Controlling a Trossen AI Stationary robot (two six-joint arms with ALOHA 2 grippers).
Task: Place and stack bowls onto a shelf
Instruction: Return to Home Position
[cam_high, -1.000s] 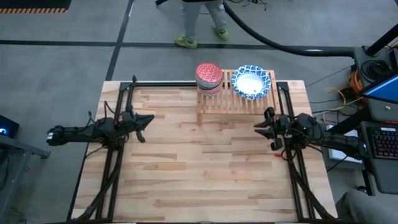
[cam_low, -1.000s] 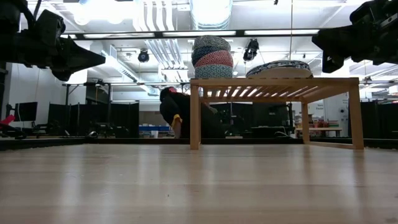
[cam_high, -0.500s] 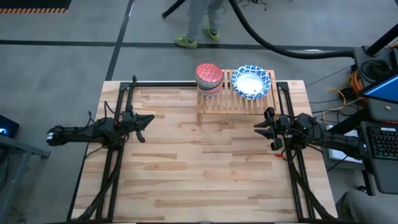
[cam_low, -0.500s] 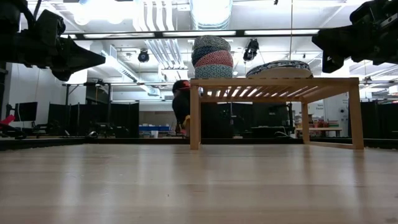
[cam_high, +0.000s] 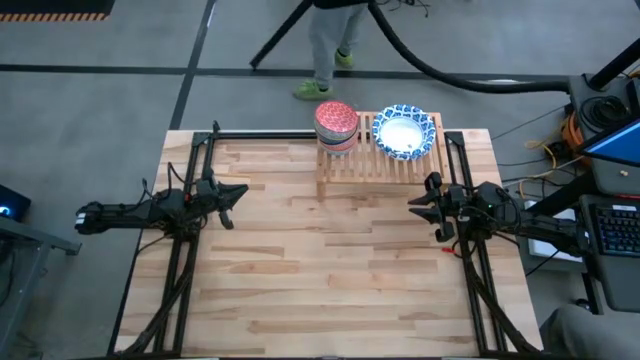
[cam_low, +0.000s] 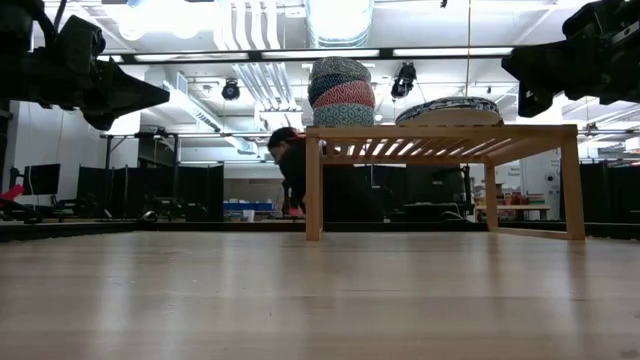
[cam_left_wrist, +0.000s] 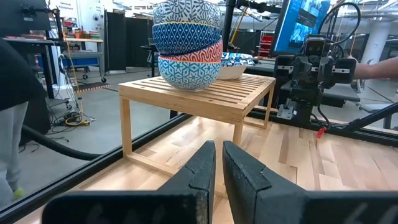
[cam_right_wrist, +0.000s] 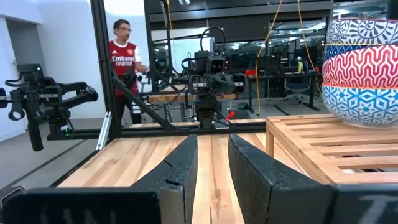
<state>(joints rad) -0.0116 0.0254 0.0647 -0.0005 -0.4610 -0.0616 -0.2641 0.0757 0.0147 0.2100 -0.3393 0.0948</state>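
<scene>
The small bowls (cam_high: 336, 122) sit nested in one stack on the left end of the light wooden shelf (cam_high: 365, 165). The blue-and-white large bowls (cam_high: 404, 132) are stacked on its right end, white inside up. In the low view the small stack (cam_low: 341, 92) and the large bowls (cam_low: 450, 110) rest on the slatted shelf top (cam_low: 440, 135). My left gripper (cam_high: 240, 190) hovers over the table's left half, fingers shut (cam_left_wrist: 217, 155). My right gripper (cam_high: 412, 205) hovers at the table's right, in front of the shelf, with a narrow gap between its fingers (cam_right_wrist: 211, 149).
The shelf stands at the table's far edge, right of centre. Bare wooden table top (cam_high: 320, 270) spreads between and in front of both arms. A person (cam_high: 325, 40) stands on the floor just beyond the far edge, bent low in the low view (cam_low: 290, 170). A thick black hose (cam_high: 450, 70) lies on the floor.
Both arms and all bowls have stayed where they were. Only the person beyond the far edge has shifted, stepping a little toward the right and closer to the table.
</scene>
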